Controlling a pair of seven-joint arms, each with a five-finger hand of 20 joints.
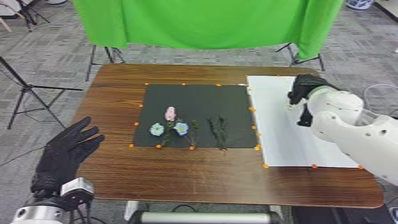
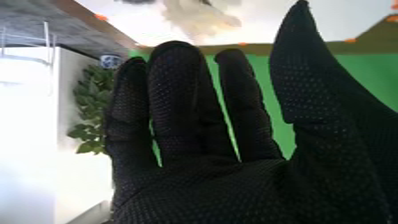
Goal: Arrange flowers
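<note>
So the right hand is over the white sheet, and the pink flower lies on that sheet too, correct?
Not quite: the head view shows the pink flower on the dark mat. The right hand is over the white sheet, as you say.

Open passage: bare wood of the brown table (image 1: 178, 175) along the near side, plus the black mat's (image 1: 200, 95) far strip. Obstructed: mid-mat, by the pink flower (image 1: 171, 114), two pale-blue flowers (image 1: 157, 130) and, to their right, green stems (image 1: 218, 132). Right hand (image 1: 306, 86) and right arm (image 1: 355, 132) overhang the white sheet (image 1: 277, 145); its near-left part lies open. Left hand (image 1: 64, 150) bounds the near-left. Green cloth (image 1: 204, 20) hangs beyond the far edge.
</note>
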